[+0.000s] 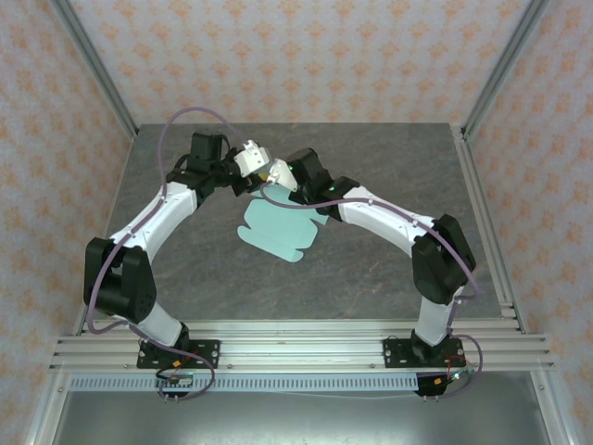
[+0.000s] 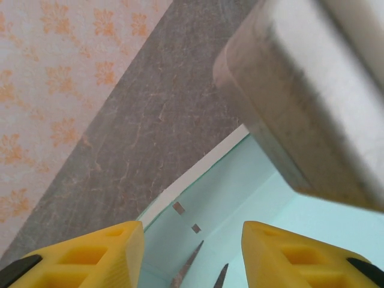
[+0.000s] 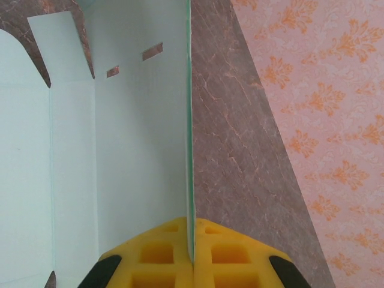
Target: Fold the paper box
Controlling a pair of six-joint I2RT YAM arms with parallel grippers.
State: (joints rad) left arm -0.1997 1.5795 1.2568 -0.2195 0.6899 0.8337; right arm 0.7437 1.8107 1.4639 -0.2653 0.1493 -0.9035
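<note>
The right end effector (image 3: 192,255) pinches a raised edge of the paper box (image 3: 120,150) on the desk (image 1: 389,269); the left end effector (image 2: 192,258) hovers spread above it.

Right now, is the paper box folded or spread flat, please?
Partly folded: the right gripper pinches one raised panel of the paper box; the rest lies flat.
</note>
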